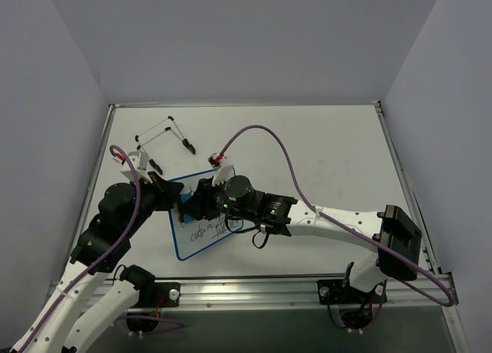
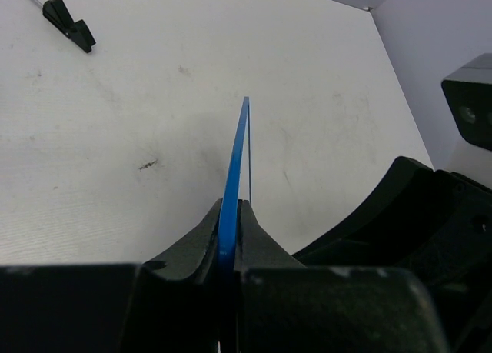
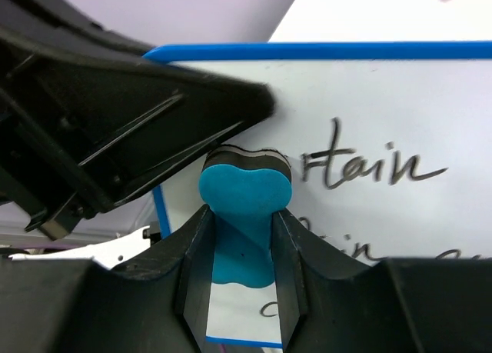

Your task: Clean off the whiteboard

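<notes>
The whiteboard [image 1: 201, 244], white with a thin blue frame and black handwriting, is held off the table between both arms. My left gripper [image 1: 178, 207] is shut on its left edge; the left wrist view shows the blue frame [image 2: 244, 138] edge-on, pinched between the fingers of that gripper [image 2: 233, 207]. My right gripper [image 3: 244, 214] is shut on a blue eraser block [image 3: 246, 185], whose dark felt face presses the whiteboard [image 3: 369, 99] just left of the writing [image 3: 369, 164]. In the top view the right gripper [image 1: 201, 203] partly covers the eraser.
A thin wire stand with black feet [image 1: 165, 136] lies on the table behind the board; one of its black feet [image 2: 69, 24] shows in the left wrist view. Grey walls close in the table [image 1: 330, 153] on three sides.
</notes>
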`<state>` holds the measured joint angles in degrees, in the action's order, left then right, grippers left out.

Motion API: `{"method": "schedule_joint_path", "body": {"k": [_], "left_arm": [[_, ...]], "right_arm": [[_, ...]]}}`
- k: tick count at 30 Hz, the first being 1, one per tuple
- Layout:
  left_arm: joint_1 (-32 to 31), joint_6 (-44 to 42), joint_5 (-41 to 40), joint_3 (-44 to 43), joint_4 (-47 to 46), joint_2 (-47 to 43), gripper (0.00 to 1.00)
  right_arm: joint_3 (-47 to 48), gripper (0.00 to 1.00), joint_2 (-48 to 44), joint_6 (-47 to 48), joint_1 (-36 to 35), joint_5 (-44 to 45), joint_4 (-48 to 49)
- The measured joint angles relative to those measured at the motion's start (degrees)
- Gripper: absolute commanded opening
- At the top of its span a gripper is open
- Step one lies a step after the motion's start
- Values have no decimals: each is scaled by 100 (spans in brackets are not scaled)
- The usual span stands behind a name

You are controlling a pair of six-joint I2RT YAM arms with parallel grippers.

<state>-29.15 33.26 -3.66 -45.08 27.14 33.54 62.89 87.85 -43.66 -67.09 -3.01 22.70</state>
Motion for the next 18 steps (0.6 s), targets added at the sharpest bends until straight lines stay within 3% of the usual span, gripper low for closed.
{"method": "schedule_joint_path", "body": {"k": [7,13,18], "left_arm": [[72,76,-133,96,-210,127,2],[83,264,-256,98,-197,146,2],[109,461,-372,101,-122,155,2]], "right_arm": [[-72,0,448,164,1091,-960,455],[-120,0,1110,426,1998,-1078,905],[-74,0,1453,557,2184,-997,962]]}}
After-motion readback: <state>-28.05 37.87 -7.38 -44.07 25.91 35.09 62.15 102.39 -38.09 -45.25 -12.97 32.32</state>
